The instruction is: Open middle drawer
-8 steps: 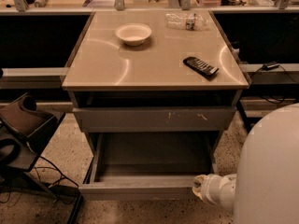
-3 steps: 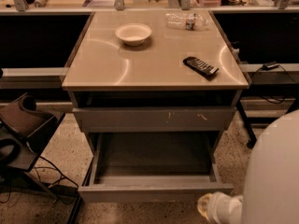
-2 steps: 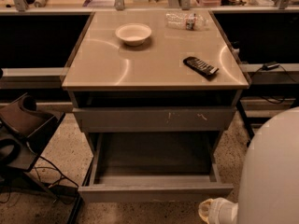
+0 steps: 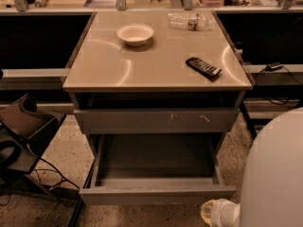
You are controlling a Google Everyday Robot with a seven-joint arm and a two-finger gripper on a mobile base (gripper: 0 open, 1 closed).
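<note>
The middle drawer [image 4: 158, 194] is pulled far out of the cabinet. Its plain grey front faces me and its smooth grey tray interior [image 4: 156, 157] is bare. Above it, the grey drawer front with pale scratch marks [image 4: 156, 120] is shut. The lowest front is hidden under the open drawer. My white arm [image 4: 277, 174] fills the lower right corner. Its rounded white end [image 4: 220, 214] sits just below and slightly left of the drawer's front right corner, apart from it. My gripper is partly past the bottom edge.
On the beige cabinet top [image 4: 104, 65] stand a white bowl [image 4: 135, 34], a black remote [image 4: 203, 67] and a lying plastic bottle [image 4: 188, 20]. A black stand with cables [image 4: 23, 136] is on the floor at left. Dark shelves flank the cabinet.
The white end of my arm has moved away from the drawer's front right corner toward the bottom edge. The drawer stays pulled out.
</note>
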